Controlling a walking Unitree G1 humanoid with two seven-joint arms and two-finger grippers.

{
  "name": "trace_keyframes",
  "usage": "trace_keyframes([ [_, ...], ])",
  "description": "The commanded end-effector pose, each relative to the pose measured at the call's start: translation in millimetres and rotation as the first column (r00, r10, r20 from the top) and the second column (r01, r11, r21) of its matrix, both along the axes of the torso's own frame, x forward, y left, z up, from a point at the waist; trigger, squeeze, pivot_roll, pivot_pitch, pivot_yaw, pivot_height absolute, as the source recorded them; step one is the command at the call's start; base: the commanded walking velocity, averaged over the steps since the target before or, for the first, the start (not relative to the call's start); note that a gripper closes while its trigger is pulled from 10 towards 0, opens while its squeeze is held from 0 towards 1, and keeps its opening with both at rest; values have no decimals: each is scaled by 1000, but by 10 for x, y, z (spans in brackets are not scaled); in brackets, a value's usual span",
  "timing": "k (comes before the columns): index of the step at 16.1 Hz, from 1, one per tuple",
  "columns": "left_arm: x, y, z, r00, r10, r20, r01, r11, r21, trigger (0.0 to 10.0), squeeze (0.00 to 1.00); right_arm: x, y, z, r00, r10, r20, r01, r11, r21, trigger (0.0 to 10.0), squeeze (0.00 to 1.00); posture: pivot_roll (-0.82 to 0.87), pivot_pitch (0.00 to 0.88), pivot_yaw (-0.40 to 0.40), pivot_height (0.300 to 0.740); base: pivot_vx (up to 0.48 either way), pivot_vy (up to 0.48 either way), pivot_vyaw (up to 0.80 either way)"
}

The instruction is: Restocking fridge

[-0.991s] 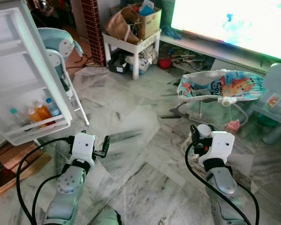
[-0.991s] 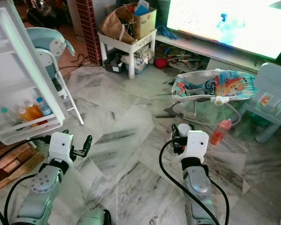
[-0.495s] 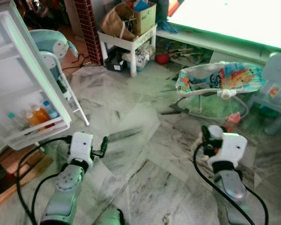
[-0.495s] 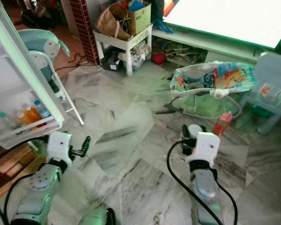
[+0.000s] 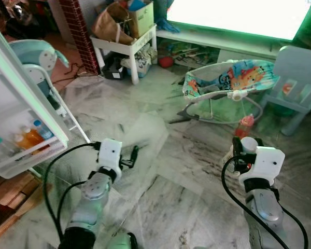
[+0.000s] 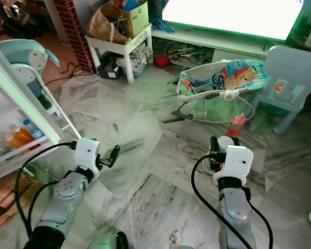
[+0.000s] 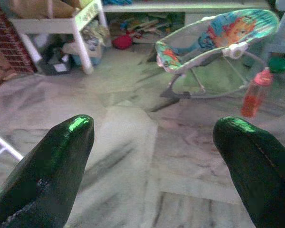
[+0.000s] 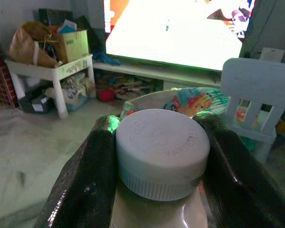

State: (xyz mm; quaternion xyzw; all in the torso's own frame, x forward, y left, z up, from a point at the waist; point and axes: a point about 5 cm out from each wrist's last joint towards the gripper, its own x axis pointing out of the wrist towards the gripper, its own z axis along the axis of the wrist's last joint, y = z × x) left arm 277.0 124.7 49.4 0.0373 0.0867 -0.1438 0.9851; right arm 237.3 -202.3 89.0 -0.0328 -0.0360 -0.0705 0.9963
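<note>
one white-capped bottle (image 8: pixel 161 156) in right pincer (image 8: pixel 156 142), lettering unreadable.

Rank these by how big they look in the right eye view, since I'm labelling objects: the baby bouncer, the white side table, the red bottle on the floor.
1. baby bouncer
2. white side table, though it stands farther from the camera, so unsure
3. red bottle, plainly smallest

Four bottles (image 5: pixel 26 139) are counted on the lower shelf of the one open fridge door (image 5: pixel 22 116). One red bottle (image 5: pixel 243 125) is seen standing on the floor, and one white-capped bottle (image 8: pixel 161 156) is gripped in the right hand (image 8: pixel 159 156). One baby bouncer (image 5: pixel 229 80), one pale blue chair (image 5: pixel 296 83), one white side surface (image 5: pixel 125 45) and one high chair (image 5: pixel 35 65) are counted.
</note>
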Motion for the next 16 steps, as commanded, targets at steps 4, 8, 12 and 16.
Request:
trace_keyframes([
  [4, -104, 193, 19, 990, 135, 35, -135, 991, 0, 10000, 0, 181, 116, 144, 993, 109, 35, -109, 994, -10, 10000, 0, -17, 95, -22, 740, 0, 0, 0],
  [8, -270, 330, -7, 980, 195, 37, -196, 980, 18, 10000, 0, 197, 111, 105, 992, 126, 13, -126, 992, -6, 10000, 0, 22, 98, -41, 740, 0, 0, 0],
  [12, -307, 365, 40, 980, 192, 55, -194, 980, 43, 10000, 0, 224, 130, 86, 992, 125, 13, -125, 992, 13, 10000, 0, 46, 102, -39, 740, 0, 0, 0],
  [16, -340, 407, 61, 976, 214, 48, -216, 976, 33, 10000, 0, 236, 134, 83, 991, 129, 16, -130, 991, 23, 10000, 0, 52, 98, -43, 740, 0, 0, 0],
])
